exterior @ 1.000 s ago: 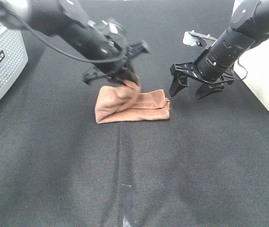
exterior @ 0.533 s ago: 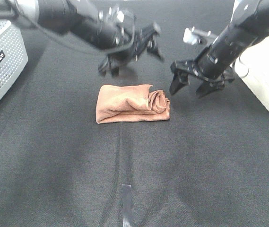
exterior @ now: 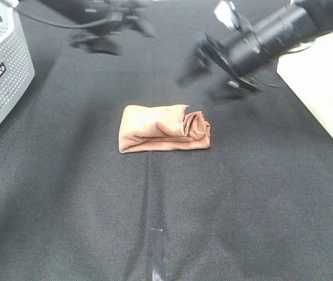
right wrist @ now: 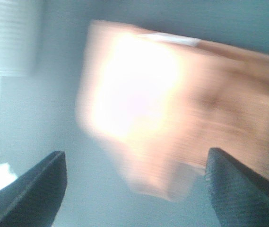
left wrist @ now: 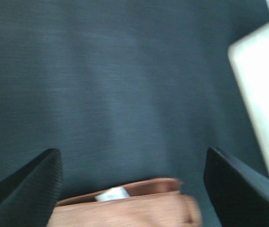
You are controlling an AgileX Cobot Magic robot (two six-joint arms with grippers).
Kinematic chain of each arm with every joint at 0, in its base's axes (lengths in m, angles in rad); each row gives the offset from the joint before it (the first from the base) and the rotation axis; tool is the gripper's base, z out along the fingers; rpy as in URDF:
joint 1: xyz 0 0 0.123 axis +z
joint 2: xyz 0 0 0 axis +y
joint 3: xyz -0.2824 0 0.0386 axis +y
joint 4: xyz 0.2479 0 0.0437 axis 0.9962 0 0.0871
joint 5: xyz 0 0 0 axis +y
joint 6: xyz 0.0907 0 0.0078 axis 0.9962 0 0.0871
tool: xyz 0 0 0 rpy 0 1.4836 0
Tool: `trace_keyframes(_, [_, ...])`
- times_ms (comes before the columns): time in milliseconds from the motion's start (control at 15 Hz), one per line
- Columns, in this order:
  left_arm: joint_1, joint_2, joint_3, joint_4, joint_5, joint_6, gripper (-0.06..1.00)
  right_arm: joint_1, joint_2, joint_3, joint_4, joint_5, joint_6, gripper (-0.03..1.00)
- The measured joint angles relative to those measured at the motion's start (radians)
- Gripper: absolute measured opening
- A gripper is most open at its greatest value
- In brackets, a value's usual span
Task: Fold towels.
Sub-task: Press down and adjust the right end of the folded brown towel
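1. One rust-brown soft towel (exterior: pixel 163 129) seen from the high camera, folded into a small bundle. Lies in the middle of the black cloth table (exterior: pixel 242 205). Bunched up and wrinkled at its right end. Touched by no arm.
2. Same view: left gripper (exterior: pixel 105 32) far back near the top edge, blurry, well apart from the towel. Right gripper (exterior: pixel 219 61) up and to the right of the towel, also blurry, black fingers spread. Grey plastic box with small holes (exterior: pixel 2 70) at the left edge. White box (exterior: pixel 324 88) at the right edge. Short strip of grey tape (exterior: pixel 157 252) on the cloth near the front.
3. Left wrist camera: two black fingers (left wrist: pixel 30 189) of the left gripper (left wrist: pixel 134 189) standing wide apart, nothing between them. Below, a strip of the brown towel (left wrist: pixel 139 208) with a small white tag (left wrist: pixel 111 194) at its hem. Black cloth past it, and a blurry white box (left wrist: pixel 262 104) at one side.
4. Right wrist camera: very blurry. Two black fingers (right wrist: pixel 25 194) of the right gripper (right wrist: pixel 134 189) wide apart, holding nothing. Brown towel (right wrist: pixel 181 109) filling much of the picture, bright with glare.
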Motion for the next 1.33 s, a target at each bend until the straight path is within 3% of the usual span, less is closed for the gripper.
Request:
trace_keyframes(67, [0.045, 0.0, 0.0, 0.01, 0.038, 0.0, 0.78, 0.045, 0.02, -0.002, 0.136, 0.01, -0.081, 0.76])
trace_keyframes(200, [0.067, 0.0, 0.0, 0.014, 0.065, 0.0, 0.78, 0.091, 0.065, -0.006, 0.243, 0.012, -0.14, 0.76])
trace_keyframes(467, [0.074, -0.001, 0.0, 0.014, 0.114, 0.0, 0.78, 0.118, 0.17, -0.044, 0.294, 0.035, -0.177, 0.76])
trace_keyframes(600, [0.074, -0.001, 0.0, 0.014, 0.15, 0.0, 0.78, 0.1, 0.228, -0.052, 0.254, 0.031, -0.151, 0.76])
trace_keyframes(867, [0.074, -0.001, 0.0, 0.014, 0.175, 0.0, 0.78, 0.046, 0.243, -0.052, 0.079, 0.011, -0.051, 0.76])
trace_keyframes(1200, [0.074, -0.001, 0.0, 0.014, 0.187, 0.001, 0.78, -0.004, 0.21, -0.052, 0.002, 0.042, -0.046, 0.76])
trace_keyframes(1333, [0.074, -0.015, 0.0, 0.024, 0.238, 0.029, 0.78, -0.009, 0.179, -0.052, -0.107, 0.007, -0.046, 0.76])
